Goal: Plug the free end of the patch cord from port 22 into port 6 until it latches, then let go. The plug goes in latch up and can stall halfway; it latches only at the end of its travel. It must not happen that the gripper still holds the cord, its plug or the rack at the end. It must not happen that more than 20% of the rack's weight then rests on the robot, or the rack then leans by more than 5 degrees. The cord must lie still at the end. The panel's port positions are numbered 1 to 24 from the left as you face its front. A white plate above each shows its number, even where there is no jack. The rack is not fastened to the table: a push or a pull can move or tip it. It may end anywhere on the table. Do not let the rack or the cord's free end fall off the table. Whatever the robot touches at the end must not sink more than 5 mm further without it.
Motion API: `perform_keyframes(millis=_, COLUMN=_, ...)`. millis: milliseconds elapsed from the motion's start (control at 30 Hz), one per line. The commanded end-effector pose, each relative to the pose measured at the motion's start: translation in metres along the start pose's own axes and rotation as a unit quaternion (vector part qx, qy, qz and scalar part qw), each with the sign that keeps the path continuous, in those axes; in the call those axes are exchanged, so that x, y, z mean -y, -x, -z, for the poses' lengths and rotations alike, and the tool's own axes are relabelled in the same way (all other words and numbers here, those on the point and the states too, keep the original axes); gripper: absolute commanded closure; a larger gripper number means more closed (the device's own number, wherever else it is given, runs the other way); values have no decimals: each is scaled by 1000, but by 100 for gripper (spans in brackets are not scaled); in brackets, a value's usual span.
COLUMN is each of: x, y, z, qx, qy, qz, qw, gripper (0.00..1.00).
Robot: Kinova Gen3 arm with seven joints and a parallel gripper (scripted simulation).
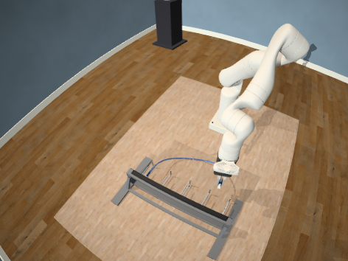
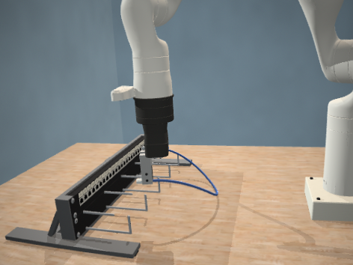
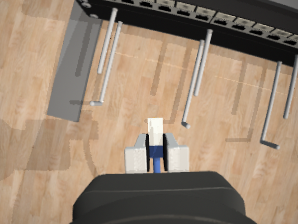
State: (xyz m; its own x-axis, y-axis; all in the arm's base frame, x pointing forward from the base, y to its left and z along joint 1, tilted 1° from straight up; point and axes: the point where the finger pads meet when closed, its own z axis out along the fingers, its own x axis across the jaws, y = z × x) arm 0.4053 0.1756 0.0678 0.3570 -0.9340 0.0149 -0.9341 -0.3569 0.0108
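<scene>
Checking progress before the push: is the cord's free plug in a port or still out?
Out. The plug sits clamped in the gripper, short of the panel.

Ahead of my gripper [image 3: 156,154], open wooden table [image 3: 45,165] stretches toward the black patch panel [image 3: 240,21]. Grey L-shaped metal cable rods [image 3: 194,75] jut out on both sides, leaving a lane between them.
</scene>
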Motion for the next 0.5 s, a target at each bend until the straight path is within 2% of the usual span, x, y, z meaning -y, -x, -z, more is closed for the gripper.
perform_keyframes(millis=0, x=3, y=-2, z=1, qx=-1, qy=-1, qz=-7, qw=1000, gripper=100)
perform_keyframes(millis=467, x=10, y=-8, z=3, qx=-1, qy=-1, qz=-41, qw=999, gripper=100)
